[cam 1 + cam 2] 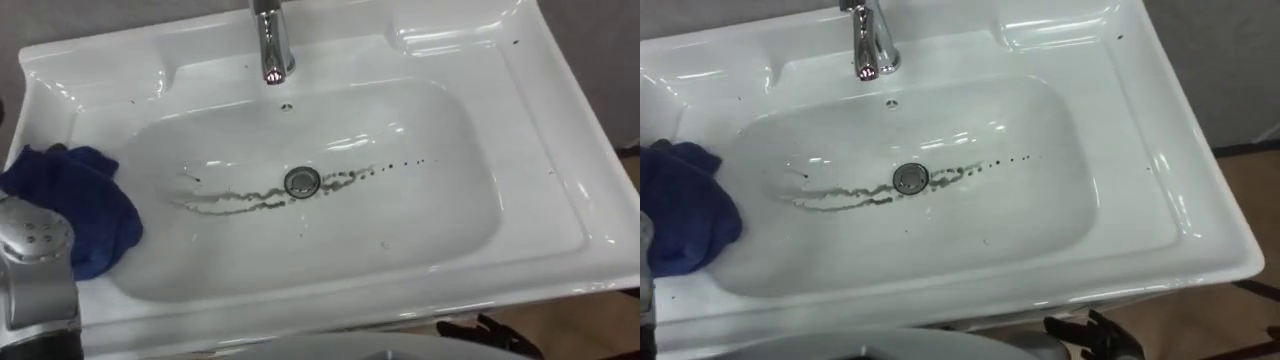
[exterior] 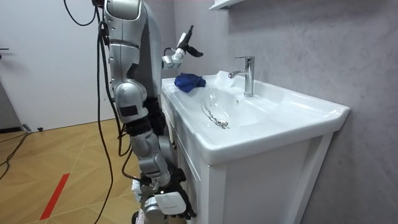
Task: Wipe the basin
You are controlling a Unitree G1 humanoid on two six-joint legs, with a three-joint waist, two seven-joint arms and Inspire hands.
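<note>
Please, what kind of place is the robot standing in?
Most likely a bathroom or washroom. A white basin sits on a white cabinet against a grey wall, a chrome tap stands behind the bowl, and a blue cloth lies at its left edge.

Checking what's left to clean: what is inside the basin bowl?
A drain with dark grime streaks across the basin floor; the blue cloth drapes over its left edge, hiding whatever lies beneath.
</note>
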